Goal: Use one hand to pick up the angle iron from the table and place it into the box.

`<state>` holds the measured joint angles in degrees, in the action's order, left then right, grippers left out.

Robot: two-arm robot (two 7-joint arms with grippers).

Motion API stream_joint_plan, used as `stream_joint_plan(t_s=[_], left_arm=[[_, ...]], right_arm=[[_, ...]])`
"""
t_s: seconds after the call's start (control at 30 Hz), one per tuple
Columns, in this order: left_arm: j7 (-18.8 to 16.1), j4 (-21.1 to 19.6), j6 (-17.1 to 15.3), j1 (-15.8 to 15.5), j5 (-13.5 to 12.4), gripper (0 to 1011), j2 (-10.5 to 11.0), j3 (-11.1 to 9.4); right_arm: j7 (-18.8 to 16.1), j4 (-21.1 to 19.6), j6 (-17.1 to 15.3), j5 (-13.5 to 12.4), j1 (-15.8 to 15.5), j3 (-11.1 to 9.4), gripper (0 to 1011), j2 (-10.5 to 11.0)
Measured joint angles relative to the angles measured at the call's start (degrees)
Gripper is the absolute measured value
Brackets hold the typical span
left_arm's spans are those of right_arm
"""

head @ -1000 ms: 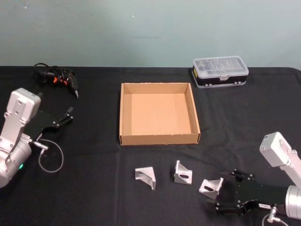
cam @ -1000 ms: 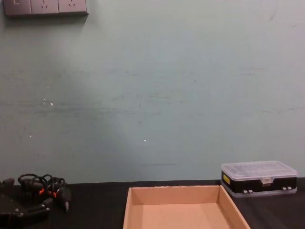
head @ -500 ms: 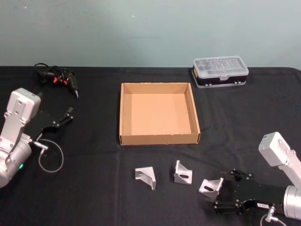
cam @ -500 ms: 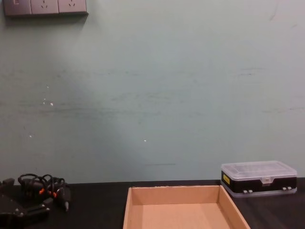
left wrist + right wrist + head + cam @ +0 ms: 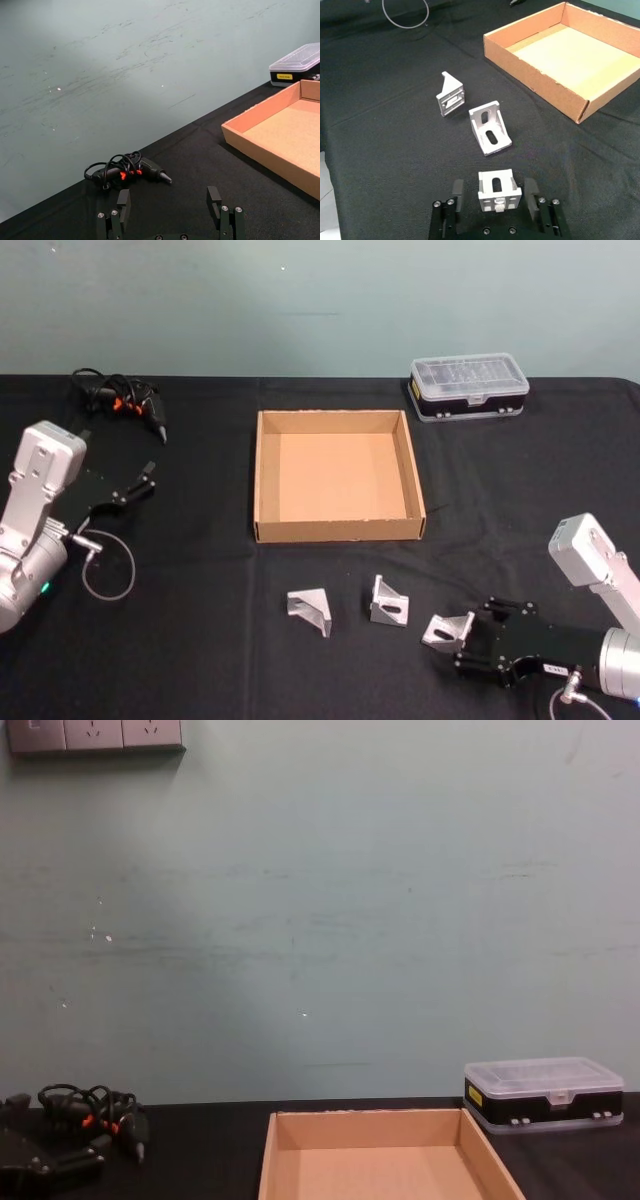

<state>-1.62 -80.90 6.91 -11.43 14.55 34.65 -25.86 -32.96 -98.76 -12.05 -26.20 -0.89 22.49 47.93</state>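
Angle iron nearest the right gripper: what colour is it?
Silver-grey angle iron; clearest in right wrist view.

Yellow sticker (image 5: 283, 76) on the black case (image 5: 300, 61), print too small to read, no legible text elsewhere

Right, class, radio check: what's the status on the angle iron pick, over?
Right gripper open, straddling rightmost angle iron, not clamped. Left gripper open, parked far left. Cardboard box empty. Two more angle irons lie alongside it.
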Motion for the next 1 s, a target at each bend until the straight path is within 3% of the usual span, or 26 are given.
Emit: stream_joint_plan(t_s=[0.37,0.7,1.0], left_arm=[[0.00,0.00,0.00,0.00,0.00,1000,0.00,0.00],[0.00,0.00,0.00,0.00,0.00,1000,0.00,0.00],[0.00,0.00,0.00,0.00,0.00,1000,0.00,0.00]], right_arm=[[0.40,-0.06,0.20,0.09,-0.28,-0.10,457,-0.16],[0.82,-1.05,0.58,-0.25,-1.10,-0.87,452,-0.12],[3.47,-5.50,0.89,-2.28,-3.04,-4.80,452,0.52]])
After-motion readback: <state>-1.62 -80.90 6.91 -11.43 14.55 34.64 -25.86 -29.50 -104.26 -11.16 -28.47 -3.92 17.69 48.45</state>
